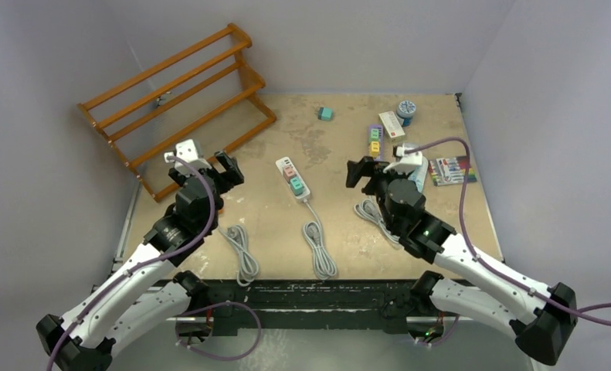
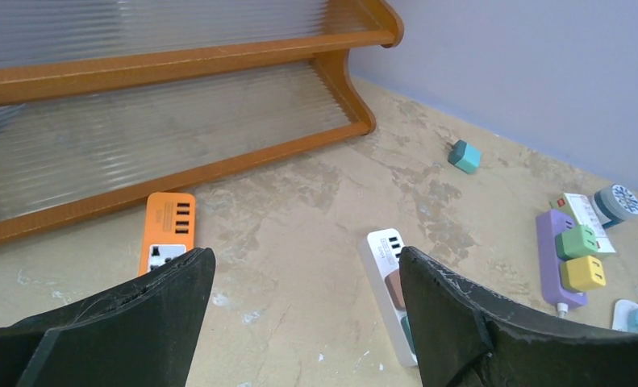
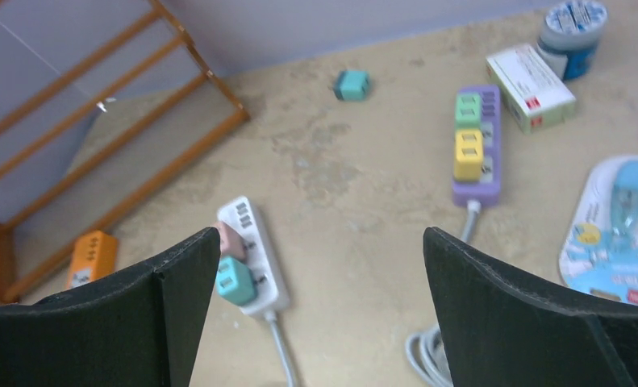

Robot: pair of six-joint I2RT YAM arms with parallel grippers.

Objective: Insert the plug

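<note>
A white power strip (image 1: 294,178) lies mid-table with a pink plug (image 3: 233,239) and a teal plug (image 3: 236,280) seated in it. A loose teal plug (image 1: 326,114) rests alone near the back wall, also in the left wrist view (image 2: 464,156) and the right wrist view (image 3: 352,84). My left gripper (image 2: 303,270) hovers left of the white strip, open and holding nothing. My right gripper (image 3: 322,246) hovers right of the strip, open wide and holding nothing. An orange power strip (image 2: 168,230) lies by the rack.
A wooden rack (image 1: 178,100) lies tipped at the back left. A purple strip (image 1: 375,141) with green and yellow plugs, a small box (image 1: 391,124), a round jar (image 1: 405,110) and a marker pack (image 1: 453,170) crowd the back right. Coiled cables (image 1: 320,251) lie near the front.
</note>
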